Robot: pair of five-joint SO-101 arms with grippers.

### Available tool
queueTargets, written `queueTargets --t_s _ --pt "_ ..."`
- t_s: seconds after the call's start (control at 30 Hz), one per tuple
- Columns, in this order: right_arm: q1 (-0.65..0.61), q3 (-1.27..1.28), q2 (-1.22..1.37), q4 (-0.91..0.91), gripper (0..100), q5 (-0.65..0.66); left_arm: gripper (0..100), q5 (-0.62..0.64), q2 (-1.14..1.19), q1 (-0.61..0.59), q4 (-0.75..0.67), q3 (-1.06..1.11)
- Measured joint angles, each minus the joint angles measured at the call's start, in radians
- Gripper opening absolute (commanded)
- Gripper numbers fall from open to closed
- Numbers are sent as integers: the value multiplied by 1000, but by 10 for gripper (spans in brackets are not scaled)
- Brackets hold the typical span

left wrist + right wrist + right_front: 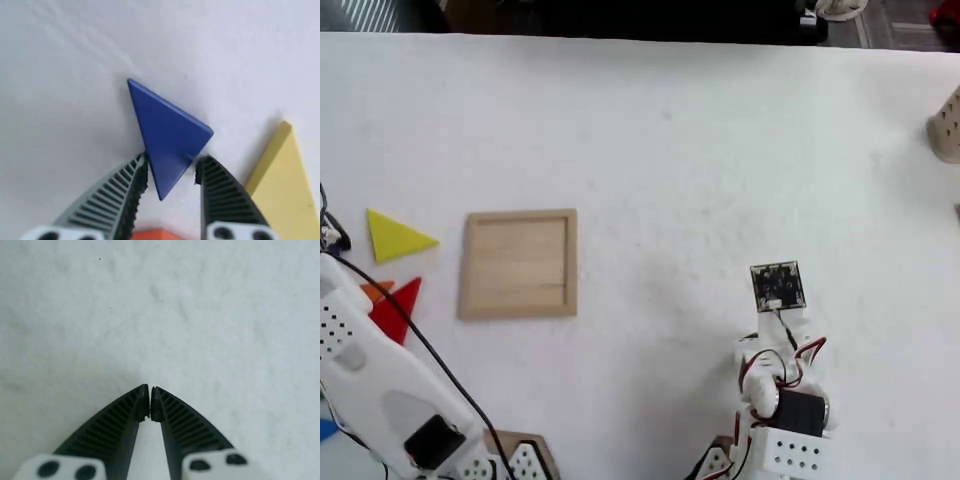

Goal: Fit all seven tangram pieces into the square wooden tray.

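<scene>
The square wooden tray [518, 263] lies left of centre with nothing in it. A yellow triangle [396, 236], a red triangle [398, 310] and an orange piece [375, 291] lie to its left. My left arm [370, 370] runs over the table's left edge. Its gripper [170, 167] is shut on a blue triangle [167, 132], a finger [131, 187] pressing each slanted edge. A yellow piece [282, 185] and an orange piece [155, 234] lie close by. My right gripper [150, 405] is shut on nothing above bare white table, right of the tray [777, 285].
A sliver of another blue piece [325, 430] shows at the left edge beside the left arm. A beige pegged cone [946, 125] stands at the far right. The table's far edge runs along the back, with wide white room between tray and right arm.
</scene>
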Motion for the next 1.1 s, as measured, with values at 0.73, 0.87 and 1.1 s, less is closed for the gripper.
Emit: queueTargets --t_s 0.73,0.87,1.1 --pt "0 0 0 0 17 0 240 0 41 -15 181 -238" --pt "0 0 0 0 17 0 255 0 40 -12 212 -356" --pt "0 0 0 0 17 0 291 0 63 -12 215 -374"
